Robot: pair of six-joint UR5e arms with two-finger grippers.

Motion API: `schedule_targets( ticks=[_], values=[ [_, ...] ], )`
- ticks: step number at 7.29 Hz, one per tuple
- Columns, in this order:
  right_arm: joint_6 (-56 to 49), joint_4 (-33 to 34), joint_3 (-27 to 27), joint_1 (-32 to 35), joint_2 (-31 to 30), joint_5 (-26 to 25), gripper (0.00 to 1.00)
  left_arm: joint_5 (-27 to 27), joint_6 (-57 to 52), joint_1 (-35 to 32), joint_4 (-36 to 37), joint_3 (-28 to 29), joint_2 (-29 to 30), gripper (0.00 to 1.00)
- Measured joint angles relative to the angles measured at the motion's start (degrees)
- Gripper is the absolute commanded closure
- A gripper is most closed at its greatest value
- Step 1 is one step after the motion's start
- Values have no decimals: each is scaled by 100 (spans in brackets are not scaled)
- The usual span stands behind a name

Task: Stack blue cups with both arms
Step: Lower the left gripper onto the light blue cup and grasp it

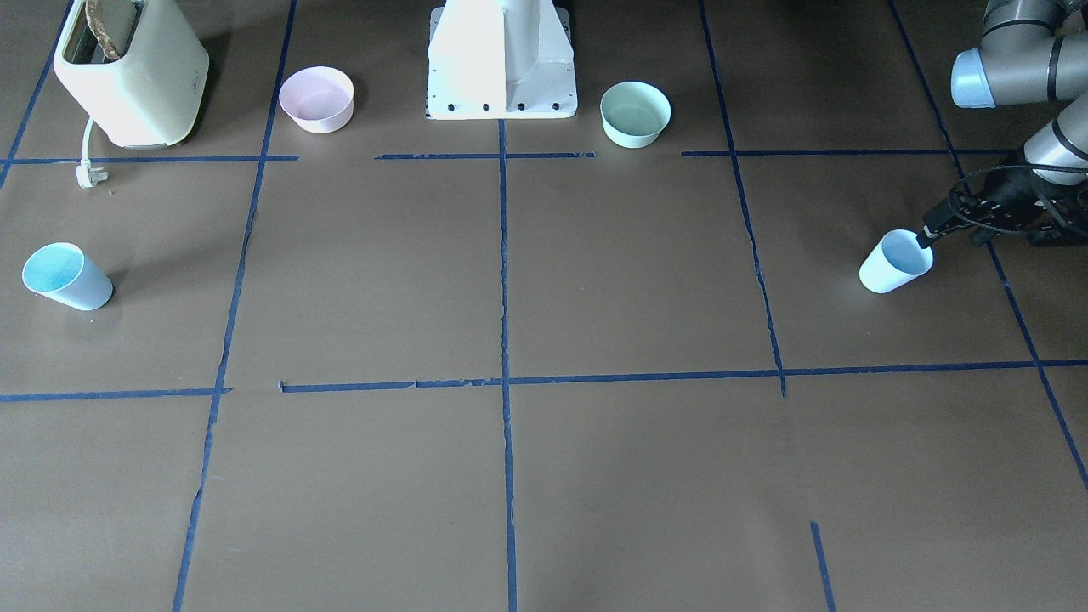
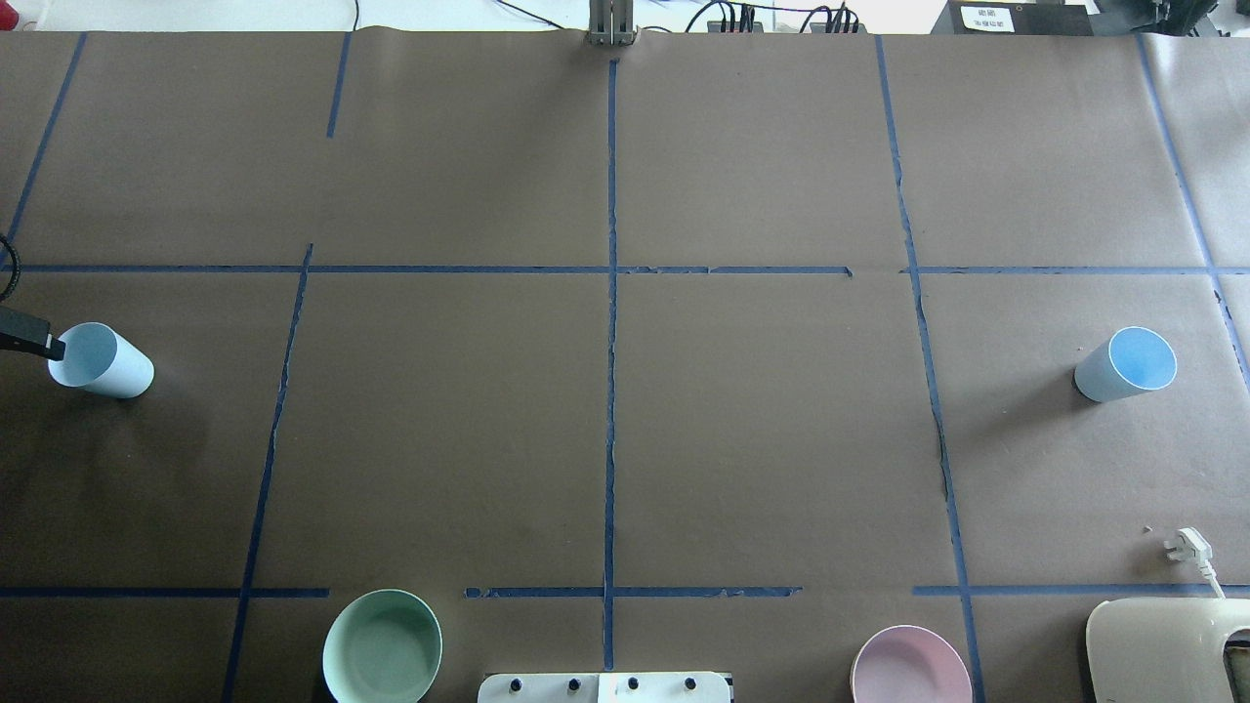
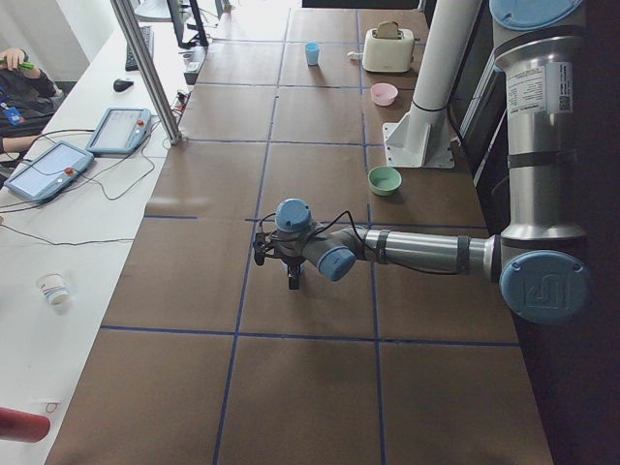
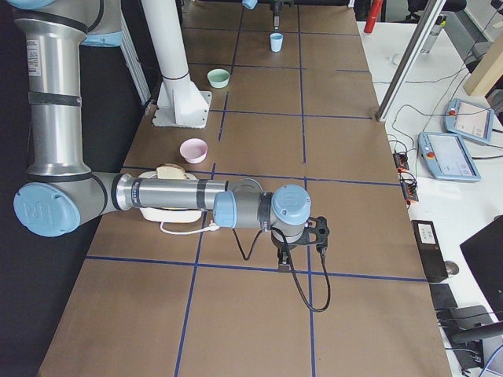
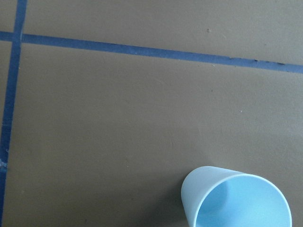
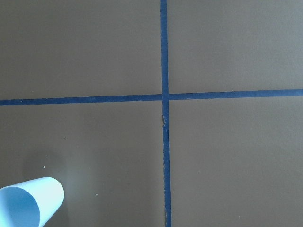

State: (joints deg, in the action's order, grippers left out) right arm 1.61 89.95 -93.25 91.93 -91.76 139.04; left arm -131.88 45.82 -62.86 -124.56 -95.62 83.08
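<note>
One blue cup stands at the table's left side; it also shows in the front view and low in the left wrist view. My left gripper hangs beside it, its narrow black tip at the rim, fingers open and holding nothing. The second blue cup stands at the right side, also in the front view and in the corner of the right wrist view. My right gripper shows only in the exterior right view, and it is open.
A mint-green bowl and a pink bowl flank the white pedestal. A cream toaster with its loose plug is by the robot's right. Blue tape lines grid the brown table.
</note>
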Motion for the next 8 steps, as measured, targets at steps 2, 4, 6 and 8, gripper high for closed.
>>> schedule_targets(
  ticks=[2, 4, 6, 8],
  values=[
    [-1, 2, -8, 0, 0, -2, 0, 91, 19, 171, -13, 89, 71, 0],
    [-10, -1, -45, 0, -5, -8, 0, 247, 23, 303, -27, 160, 120, 15],
    [-11, 4, -51, 0, -8, -9, 0, 277, 44, 362, -28, 184, 165, 62],
    [-10, 5, -53, 0, -11, -9, 0, 283, 109, 384, -34, 177, 178, 93]
  ],
)
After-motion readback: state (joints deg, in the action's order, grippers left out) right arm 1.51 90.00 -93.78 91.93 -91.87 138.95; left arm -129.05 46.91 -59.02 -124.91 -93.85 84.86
